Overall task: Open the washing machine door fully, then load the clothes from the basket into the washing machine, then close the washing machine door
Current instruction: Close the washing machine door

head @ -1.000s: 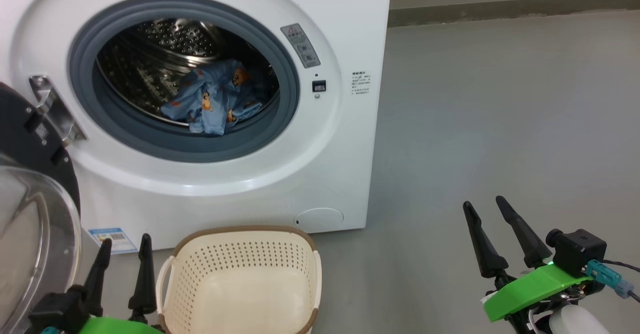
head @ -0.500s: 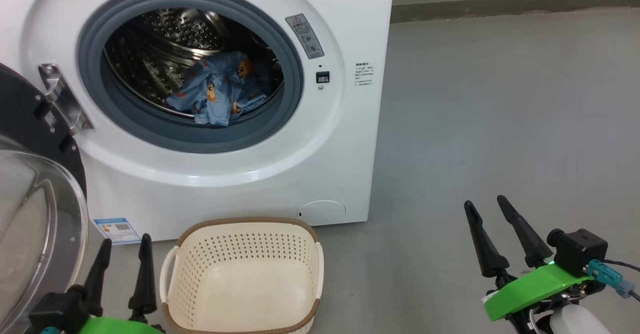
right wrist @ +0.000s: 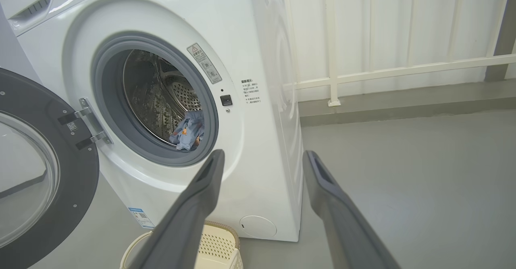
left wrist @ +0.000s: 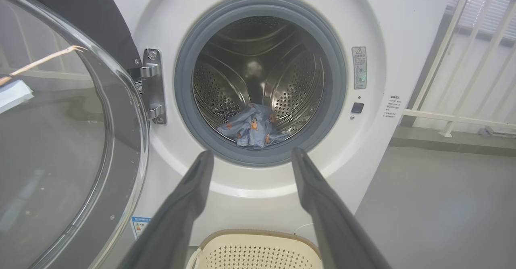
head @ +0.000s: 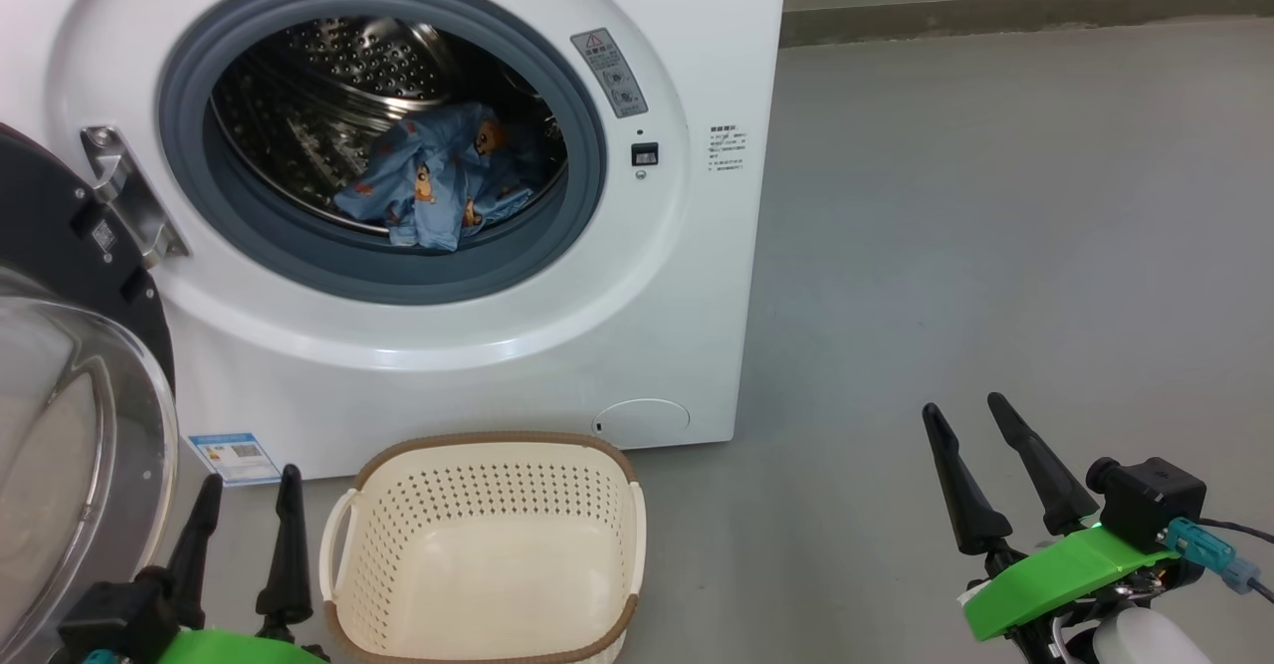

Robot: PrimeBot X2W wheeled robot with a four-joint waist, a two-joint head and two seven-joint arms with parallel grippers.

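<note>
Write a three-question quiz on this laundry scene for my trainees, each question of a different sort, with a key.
1. True or false: the basket holds some of the clothes.
2. Where do the clothes lie? A) in the drum of the washing machine; B) on the floor; C) draped over the basket's rim.
3. Short answer: judging by the washing machine door, which task step is left?

Key
1. False: the basket is empty.
2. A.
3. Closing the washing machine door, which stands swung wide open on its hinge.
</note>
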